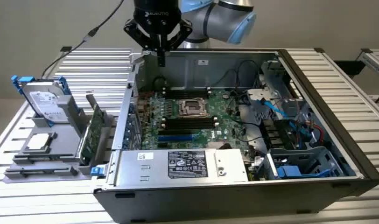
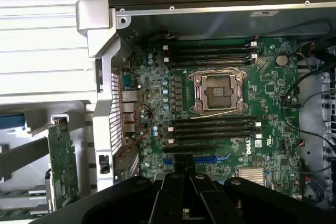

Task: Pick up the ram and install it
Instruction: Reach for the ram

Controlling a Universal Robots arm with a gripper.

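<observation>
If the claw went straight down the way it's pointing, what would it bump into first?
Most likely the green motherboard inside the open computer case, somewhere near its long black slots. The claw hangs closed above the case, with nothing visible in between. The exact landing spot is hard to judge.
</observation>
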